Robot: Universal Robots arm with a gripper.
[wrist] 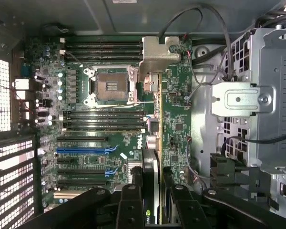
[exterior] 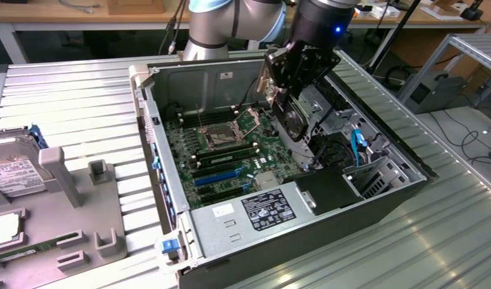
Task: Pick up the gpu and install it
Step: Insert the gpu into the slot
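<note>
Exterior view, upper middle of the frame: the gripper (exterior: 288, 101) is clamped on the gpu (exterior: 298, 141), pinching the black card on edge and pointing straight down over the open computer case (exterior: 189, 81). Below it lies the motherboard (exterior: 229, 153), with the blue slot (exterior: 217, 176) lower and further left. In the wrist view, the fingers (wrist: 133, 200) press both faces of the card (wrist: 155, 162), and its silver bracket (wrist: 159, 50) sits beside the CPU socket (wrist: 109, 86). At the exterior view's left edge, a hard drive (exterior: 8, 174) rests on a grey tray (exterior: 68, 186).
</note>
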